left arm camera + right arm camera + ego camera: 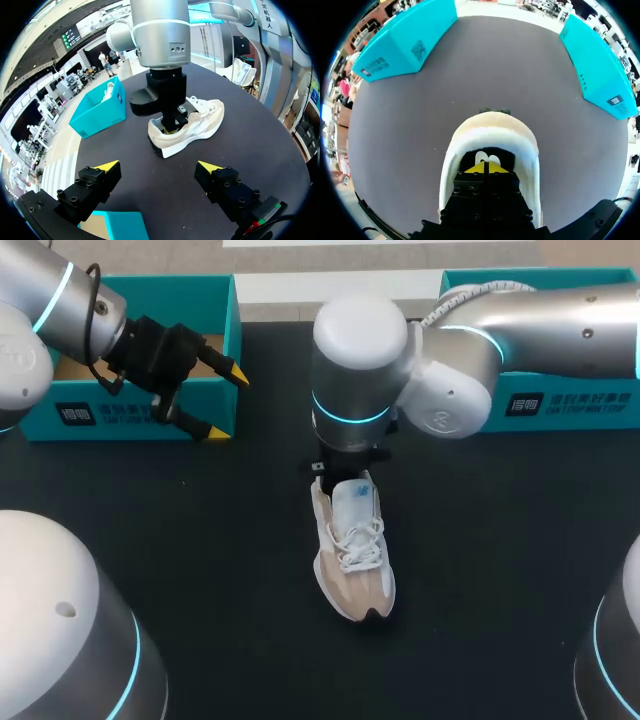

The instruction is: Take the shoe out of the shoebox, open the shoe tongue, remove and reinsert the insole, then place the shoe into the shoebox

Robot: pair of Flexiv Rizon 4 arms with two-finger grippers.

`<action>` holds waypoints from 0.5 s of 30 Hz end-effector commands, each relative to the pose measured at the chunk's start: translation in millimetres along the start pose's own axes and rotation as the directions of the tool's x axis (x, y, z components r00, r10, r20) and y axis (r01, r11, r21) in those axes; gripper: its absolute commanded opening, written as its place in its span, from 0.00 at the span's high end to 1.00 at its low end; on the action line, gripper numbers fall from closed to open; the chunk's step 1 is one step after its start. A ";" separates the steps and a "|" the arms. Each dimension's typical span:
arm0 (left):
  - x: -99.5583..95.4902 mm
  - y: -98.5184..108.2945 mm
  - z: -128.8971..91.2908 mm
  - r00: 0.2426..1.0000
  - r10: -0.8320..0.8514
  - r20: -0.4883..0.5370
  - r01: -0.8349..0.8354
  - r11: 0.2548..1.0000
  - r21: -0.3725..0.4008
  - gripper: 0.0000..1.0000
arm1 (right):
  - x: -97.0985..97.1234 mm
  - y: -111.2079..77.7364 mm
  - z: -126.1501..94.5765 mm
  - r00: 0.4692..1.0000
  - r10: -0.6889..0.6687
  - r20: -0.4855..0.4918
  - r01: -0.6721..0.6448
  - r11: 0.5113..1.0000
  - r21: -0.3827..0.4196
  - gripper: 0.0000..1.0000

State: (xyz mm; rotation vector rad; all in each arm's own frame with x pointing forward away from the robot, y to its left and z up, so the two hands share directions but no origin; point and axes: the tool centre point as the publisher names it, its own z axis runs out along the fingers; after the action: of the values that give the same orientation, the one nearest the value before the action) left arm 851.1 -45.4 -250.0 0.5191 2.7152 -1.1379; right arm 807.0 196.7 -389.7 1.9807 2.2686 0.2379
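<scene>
table [200,560]: black top filling the head view, bearing everything below.

shoeboxes: two teal boxes along the upper edge, the left shoebox [120,415] at upper left and the right shoebox [560,405] at upper right. the shoe is in neither.

arms: my right arm [520,330] enters from the upper right and reaches to the centre of the frame, wrist pointing straight down. my left arm [60,310] enters from the upper left and stops over the left shoebox.

shoe [352,560]: white and beige, upright on its sole on the table at centre, between the boxes and apart from both. its long axis runs from the heel at centre, under the right wrist, to the dark toe at lower centre, leaning a little toward lower right. laces appear tied.

right gripper [486,167]: down inside the heel opening, the padded collar ringing it. the yellow tips are drawn together with no gap showing. something pale lies just ahead of them; i cannot tell whether it is the insole or whether it is pinched.

left gripper [222,403]: fingers spread wide, holding nothing, over the front corner of the left shoebox and well apart from the shoe.

judgement: the insole step is in hand and belongs to the right arm, already at the heel end. a lift would have to follow the shoe's long axis, or the shoe may rise with it.
</scene>
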 end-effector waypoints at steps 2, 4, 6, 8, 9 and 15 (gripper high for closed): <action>-0.5 0.2 -0.2 1.000 0.001 -0.003 -0.001 1.000 -0.001 0.00 | 2.1 -1.4 29.6 0.999 0.014 0.038 -0.015 1.000 0.022 1.00; -0.5 0.2 -0.2 1.000 0.001 -0.003 -0.001 1.000 -0.001 0.00 | 0.9 -2.9 32.1 0.999 0.017 0.041 -0.018 0.999 0.031 1.00; -0.5 0.2 -0.2 1.000 0.001 -0.003 -0.001 1.000 -0.001 0.00 | 0.4 -3.1 28.8 0.999 0.022 0.045 -0.023 0.999 0.025 1.00; -0.5 0.2 -0.2 1.000 0.001 -0.003 -0.001 1.000 -0.001 0.00 | 0.6 -1.6 18.9 0.997 0.016 0.073 -0.016 1.000 0.003 1.00; -0.5 0.2 -0.2 1.000 0.001 -0.003 -0.001 1.000 -0.001 0.00 | 0.9 -0.4 13.4 0.997 0.014 0.075 -0.013 1.000 -0.009 1.00; -0.5 0.2 -0.2 1.000 0.001 -0.003 -0.001 1.000 -0.001 0.00 | 0.1 9.7 3.5 0.995 0.009 0.101 -0.002 0.998 -0.067 1.00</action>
State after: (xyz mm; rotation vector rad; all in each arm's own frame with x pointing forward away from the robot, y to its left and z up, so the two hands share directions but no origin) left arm 851.1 -45.4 -250.0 0.5194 2.7152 -1.1381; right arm 819.2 196.8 -392.6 1.9291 2.1804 0.2096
